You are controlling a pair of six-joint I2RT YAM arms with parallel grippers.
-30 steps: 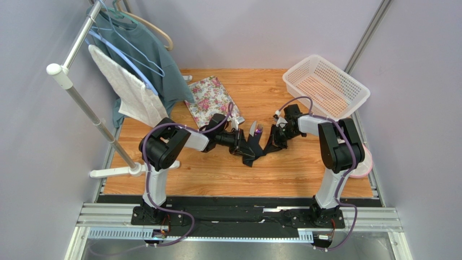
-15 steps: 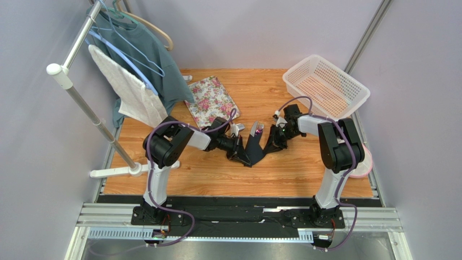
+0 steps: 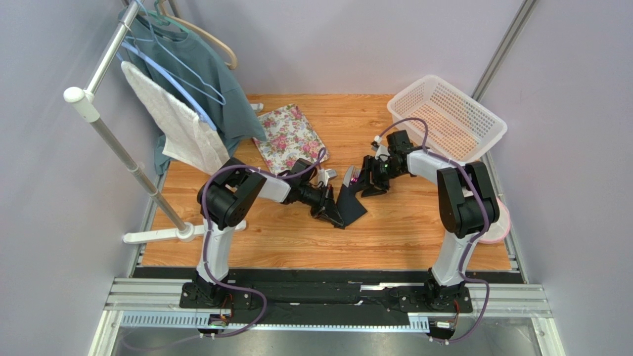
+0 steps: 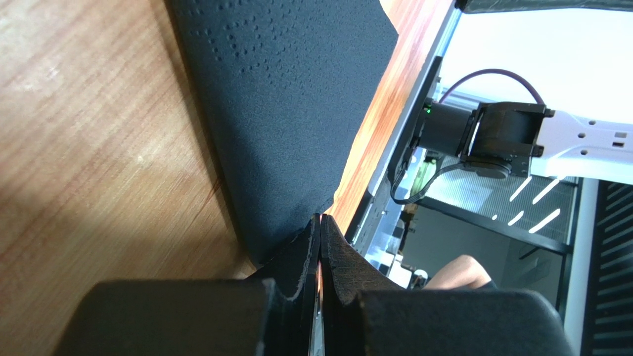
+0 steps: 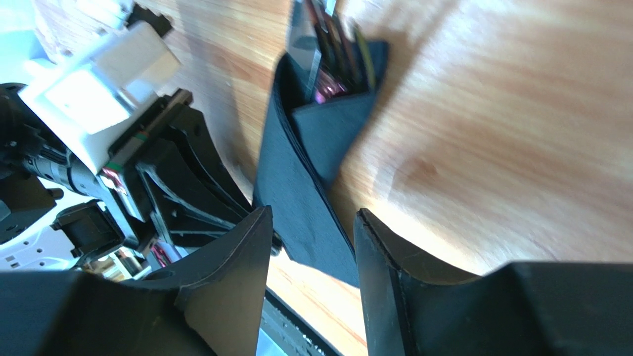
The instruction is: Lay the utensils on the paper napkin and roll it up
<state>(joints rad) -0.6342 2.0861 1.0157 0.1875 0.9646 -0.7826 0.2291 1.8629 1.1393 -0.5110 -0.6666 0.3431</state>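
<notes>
Napkin (black paper square) (image 3: 351,202) sits folded over slim purple fork (image 5: 327,90) and pale grey knife (image 5: 302,41) near flowered folded cloth (image 3: 288,137), left gripper (image 4: 320,222) clamped on its corner, right gripper (image 5: 312,215) fingers apart, empty.

One paper napkin (image 3: 351,205) was on the surface (image 3: 297,237). It held two utensils: one purple fork (image 5: 328,90) and one grey knife (image 5: 303,41). There were two hands, the left hand (image 4: 319,222) and the right hand (image 5: 313,219). One floral folded cloth was near the far left corner, and one white basket (image 3: 405,93) at the far right corner. One rack (image 3: 111,138) bore one teal shirt (image 3: 215,81) and one white towel (image 3: 178,122).
</notes>
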